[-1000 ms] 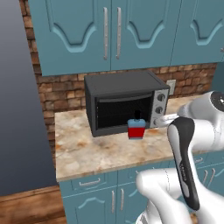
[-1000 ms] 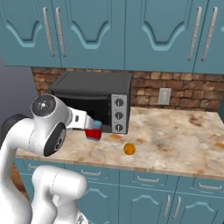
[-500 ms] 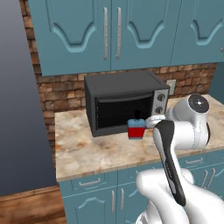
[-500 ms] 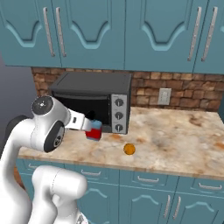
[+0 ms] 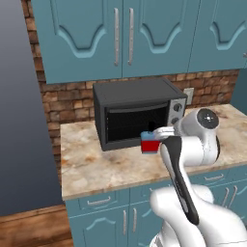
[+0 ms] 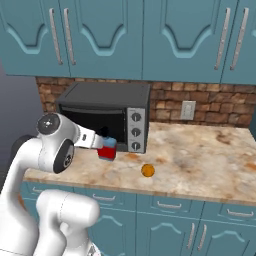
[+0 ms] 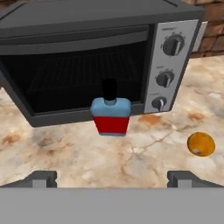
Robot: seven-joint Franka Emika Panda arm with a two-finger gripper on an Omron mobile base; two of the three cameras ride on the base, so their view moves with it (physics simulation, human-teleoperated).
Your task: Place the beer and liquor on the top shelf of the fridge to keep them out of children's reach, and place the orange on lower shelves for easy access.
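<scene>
Spread to their widest, the jaws of the gripper (image 7: 112,178) hold nothing and touch nothing; the two finger tips stand far apart at the foot of the hand view, aimed slanting down toward the liquor (image 7: 111,114). That bottle stands upright on the counter (image 7: 65,153), just in front of the black countertop oven (image 7: 87,57) (its dark cap shows against the oven's glass). The wide stance suits the squat, broad body, I judge. Off to the right lies the orange (image 7: 201,144), well apart from the bottle, on the same marbled top.
</scene>
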